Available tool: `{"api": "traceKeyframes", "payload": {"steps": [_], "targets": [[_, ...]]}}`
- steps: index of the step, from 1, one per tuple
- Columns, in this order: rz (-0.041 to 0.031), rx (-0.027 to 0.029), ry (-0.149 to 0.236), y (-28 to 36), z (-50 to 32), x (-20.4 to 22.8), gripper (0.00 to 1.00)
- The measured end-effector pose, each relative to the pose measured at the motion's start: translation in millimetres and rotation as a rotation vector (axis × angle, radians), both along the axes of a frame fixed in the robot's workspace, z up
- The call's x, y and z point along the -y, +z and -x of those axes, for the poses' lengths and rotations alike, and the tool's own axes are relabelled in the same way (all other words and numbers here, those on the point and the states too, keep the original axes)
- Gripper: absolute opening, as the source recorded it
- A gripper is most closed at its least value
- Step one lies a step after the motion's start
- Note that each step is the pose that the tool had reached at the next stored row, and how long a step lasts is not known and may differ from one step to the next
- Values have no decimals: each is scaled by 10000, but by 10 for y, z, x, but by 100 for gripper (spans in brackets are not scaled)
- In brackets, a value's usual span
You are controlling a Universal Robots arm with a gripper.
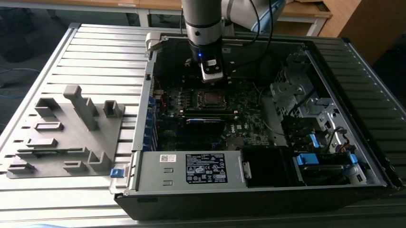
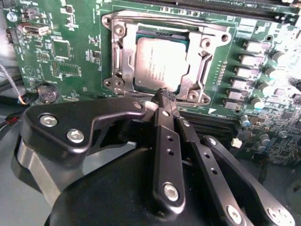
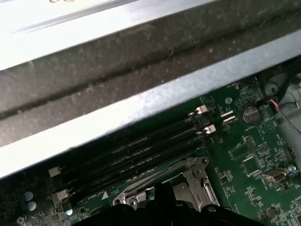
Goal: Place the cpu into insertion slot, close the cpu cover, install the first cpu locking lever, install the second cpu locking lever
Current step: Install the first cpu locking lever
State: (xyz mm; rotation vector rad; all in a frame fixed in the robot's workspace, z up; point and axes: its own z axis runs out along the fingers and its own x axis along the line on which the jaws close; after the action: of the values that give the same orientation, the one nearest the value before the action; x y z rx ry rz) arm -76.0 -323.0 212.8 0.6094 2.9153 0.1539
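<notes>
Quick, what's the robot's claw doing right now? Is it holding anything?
Claw: shut, fingers pressed together, holding nothing. It sits just by the edge of the insertion slot, where the cpu already lies.

The arm (image 1: pixel 201 21) comes down nearly upright from the 12 o'clock edge of the exterior view, a grey and silver column with a pale blue joint at its 2 o'clock side. Its wrist ends in a white block, and the hand (image 1: pixel 211 80) hangs below that, pointing straight down at about 12 o'clock from the frame's centre. In the second wrist view the hand (image 2: pixel 165 96) is black, with bolted linkage bars running from the 5 o'clock corner up to the tips. The two fingers (image 2: pixel 168 106) lie pressed together, no gap between them, and grip nothing.
</notes>
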Motion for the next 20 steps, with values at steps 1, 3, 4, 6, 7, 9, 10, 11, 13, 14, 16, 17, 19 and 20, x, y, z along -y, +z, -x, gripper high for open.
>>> {"api": "traceKeyframes", "payload": {"steps": [1,3,4,6,7,9,10,11,13,14,16,17,19,20], "targets": [[0,-3,28,-2,-7,0,11],[7,-11,142,-4,-15,0,11],[12,-15,204,-7,-18,0,11],[39,-27,351,-14,-23,0,11],[56,-34,431,-18,-24,0,11],[71,-39,625,-23,-26,0,11],[72,-39,742,-26,-26,0,11],[73,-38,853,-29,-27,0,11],[79,-41,1063,-34,-28,1,11],[81,-41,1170,-37,-28,1,11],[82,-41,1402,-42,-29,0,11],[81,-39,1517,-45,-29,0,11],[90,-46,1719,-51,-31,0,11],[130,-66,1775,-52,-31,0,11]]}}
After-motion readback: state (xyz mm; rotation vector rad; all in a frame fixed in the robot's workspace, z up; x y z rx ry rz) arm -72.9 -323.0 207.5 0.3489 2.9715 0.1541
